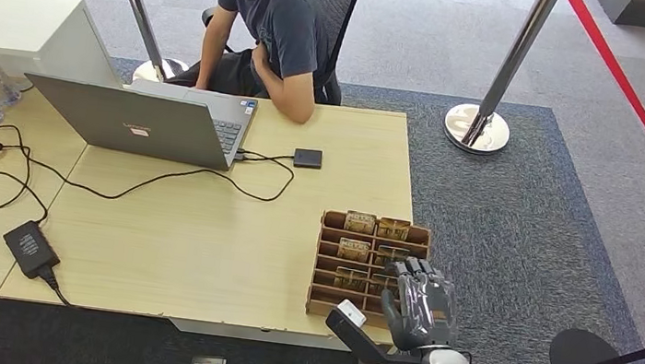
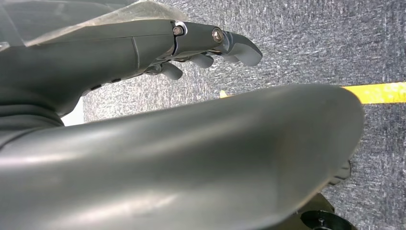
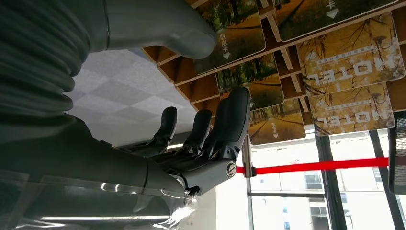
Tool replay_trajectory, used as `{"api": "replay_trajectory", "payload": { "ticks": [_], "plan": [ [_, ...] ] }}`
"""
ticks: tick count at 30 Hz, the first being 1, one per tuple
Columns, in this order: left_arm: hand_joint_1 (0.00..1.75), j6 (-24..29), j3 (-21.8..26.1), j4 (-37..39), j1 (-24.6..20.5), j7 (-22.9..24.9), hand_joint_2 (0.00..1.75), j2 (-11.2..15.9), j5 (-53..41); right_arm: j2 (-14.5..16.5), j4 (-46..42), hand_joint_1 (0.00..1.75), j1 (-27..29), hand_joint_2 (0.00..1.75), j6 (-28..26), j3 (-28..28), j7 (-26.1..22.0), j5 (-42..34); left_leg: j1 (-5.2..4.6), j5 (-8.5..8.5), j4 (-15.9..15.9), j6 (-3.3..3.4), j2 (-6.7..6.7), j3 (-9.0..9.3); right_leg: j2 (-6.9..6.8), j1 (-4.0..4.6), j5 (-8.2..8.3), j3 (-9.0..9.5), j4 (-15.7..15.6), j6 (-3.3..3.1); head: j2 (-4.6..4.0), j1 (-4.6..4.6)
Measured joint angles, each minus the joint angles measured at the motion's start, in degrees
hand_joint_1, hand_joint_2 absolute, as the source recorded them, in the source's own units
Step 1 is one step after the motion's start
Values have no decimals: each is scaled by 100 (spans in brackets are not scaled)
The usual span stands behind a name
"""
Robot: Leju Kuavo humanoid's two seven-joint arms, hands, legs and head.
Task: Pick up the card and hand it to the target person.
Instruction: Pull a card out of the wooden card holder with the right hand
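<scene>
Not much legible tbh. Right wrist view: cards [image 3: 352, 55] in wooden rack [image 3: 201, 88] carry white block word, shown flipped, looks like "HOTEL". One card [image 3: 230, 36] has small Chinese line "取电卡" plus white arrow. Laptop [image 1: 136, 122] lid near worktop [image 1: 200, 241] far edge has small logo, too tiny to read.

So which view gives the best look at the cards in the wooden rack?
The right wrist view: the cards appear large, with autumn-tree prints and lettering readable, just beyond the right hand and its fingers. The head view shows them as small shapes in the wooden rack, partly covered by that hand. The left wrist view faces carpet.
</scene>
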Motion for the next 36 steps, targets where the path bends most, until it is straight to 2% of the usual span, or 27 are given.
{"api": "replay_trajectory", "payload": {
  "ticks": [14,29,32,36],
  "plan": [
    [0,-10,19,0,0,2,0,-4,-36,-9,471,82,-283,175,-28,-52,-95,-229,0,1,0,0,0,0,0,0,0,0,0,0,1,1],
    [0,4,27,0,0,20,0,-4,-15,3,872,94,-506,175,-58,-57,-98,-260,0,1,0,0,0,1,0,0,0,0,0,0,0,0],
    [0,6,30,0,0,21,0,-4,-14,4,916,103,-536,175,-70,-57,-102,-260,0,1,0,-1,0,2,0,0,1,1,0,-1,1,0],
    [0,7,45,0,0,20,0,-4,-14,7,956,130,-561,175,-92,-58,-106,-265,0,2,0,0,0,3,0,0,2,2,0,-1,0,0]
  ]
}}
